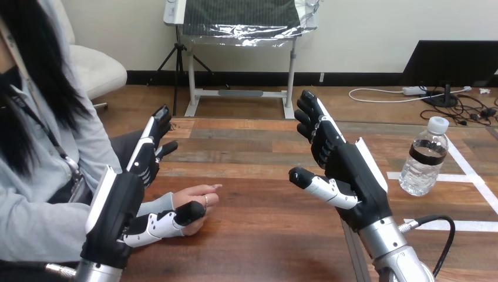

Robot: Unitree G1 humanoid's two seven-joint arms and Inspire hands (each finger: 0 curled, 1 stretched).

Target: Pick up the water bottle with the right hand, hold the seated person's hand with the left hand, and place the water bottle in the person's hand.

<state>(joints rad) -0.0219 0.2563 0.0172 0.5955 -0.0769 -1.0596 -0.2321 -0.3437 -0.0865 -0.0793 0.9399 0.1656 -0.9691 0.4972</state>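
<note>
Right hand [346, 170] stands raised with fingers straight and spread, holding nothing, near and to the left of the upright water bottle [424, 157], which rests untouched on the wooden table [264, 235]. Left hand [126, 205], likewise spread wide, stands well left of the bottle, its thumb in the air above the person's hand [197, 197]; a grip cannot be confirmed. Bring the right palm against the bottle's body, then close evenly to keep it upright.
</note>
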